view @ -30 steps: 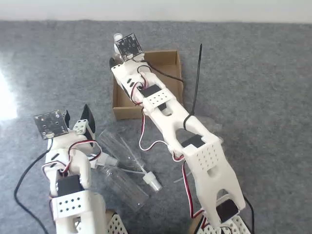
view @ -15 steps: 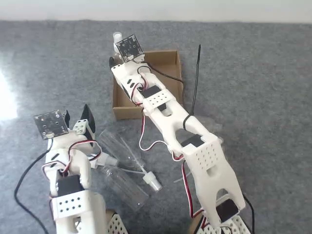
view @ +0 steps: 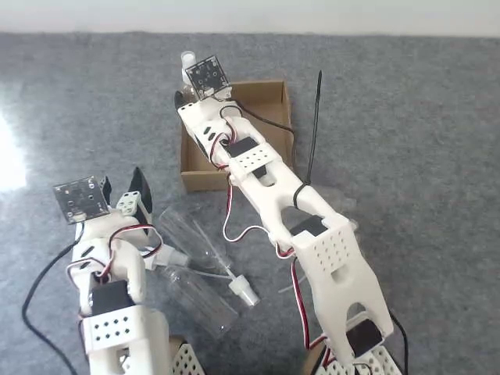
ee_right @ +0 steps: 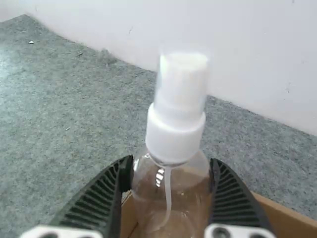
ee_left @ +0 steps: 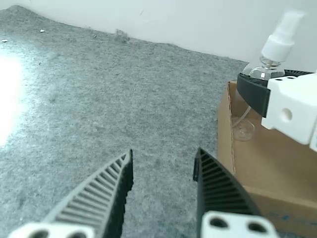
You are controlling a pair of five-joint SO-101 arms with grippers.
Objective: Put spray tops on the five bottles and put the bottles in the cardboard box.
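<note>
The cardboard box [view: 275, 100] is a small, open-topped brown carton lying toward 12 o'clock on the table. At its 11 o'clock corner is an upright bottle [ee_right: 171, 191] of clear plastic. It wears a white spray top [ee_right: 177, 116] whose dip tube runs down inside, and the right gripper [ee_right: 171, 163] clasps it at the shoulders.

Toward 7 o'clock two more clear bottles lie on their sides, just beside each other: the farther bottle [view: 186, 228] and the nearer bottle [view: 201, 301]. A second spray top [view: 244, 291] lies at the nearer bottle's 3 o'clock side, and I cannot tell whether it is screwed on.

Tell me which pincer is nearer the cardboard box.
Right. The right pincer grips a bottle at the cardboard box's far corner; the left pincer sits open beside it, apart.
</note>
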